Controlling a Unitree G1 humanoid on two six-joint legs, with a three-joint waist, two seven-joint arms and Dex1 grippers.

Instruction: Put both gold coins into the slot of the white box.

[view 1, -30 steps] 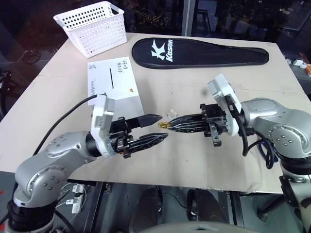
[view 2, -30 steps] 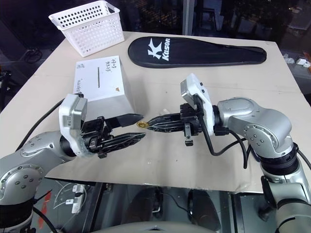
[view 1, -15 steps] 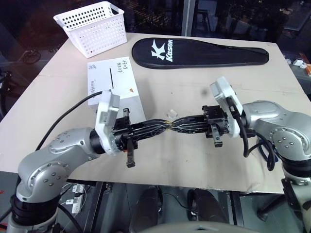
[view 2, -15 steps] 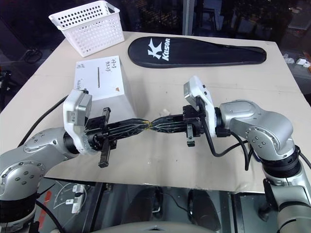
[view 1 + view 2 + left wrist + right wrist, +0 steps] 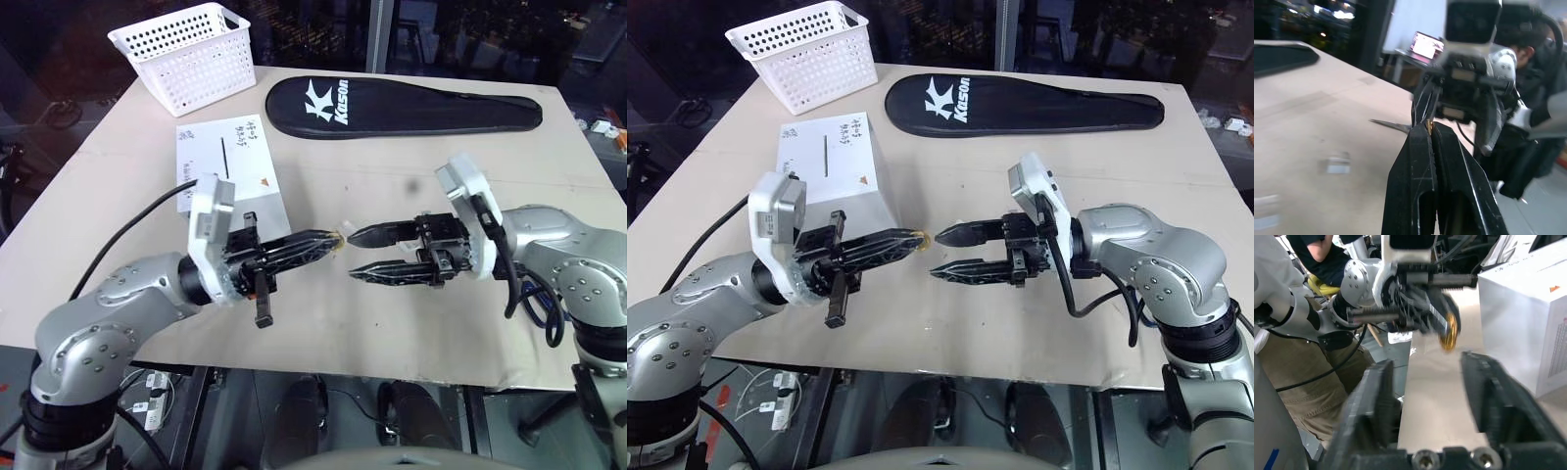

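1. Left gripper [image 5: 336, 236] is clamped on a gold coin [image 5: 1449, 331]; its two black fingers lie pressed together, long and tapered, pointing across the table toward the robot's right. The coin sits at their very tips, a small shiny round disc held on edge, its rim turned toward the other gripper.
2. Right gripper [image 5: 354, 253] faces it tip to tip with a small gap between them. Its black fingers stand apart, one above the other, with nothing between them, and they point toward the robot's left.
3. Both grippers hang above the table [image 5: 392, 166], a flat, matte, pale beige surface.
4. A small clear plastic piece [image 5: 346, 231] lies on the table just behind the meeting fingertips; I cannot tell its exact shape.
5. Behind the left gripper stands the white box [image 5: 230, 176], a plain smooth cuboid with handwriting on its top face. The slot [image 5: 225, 158] is a thin dark straight slit in that top face, its long axis running from the near side to the far side.
6. Farther back lies a long black fabric racket case [image 5: 402, 107] with white lettering, stretched across the table.
7. At the far left corner stands a white perforated plastic basket [image 5: 186, 54].
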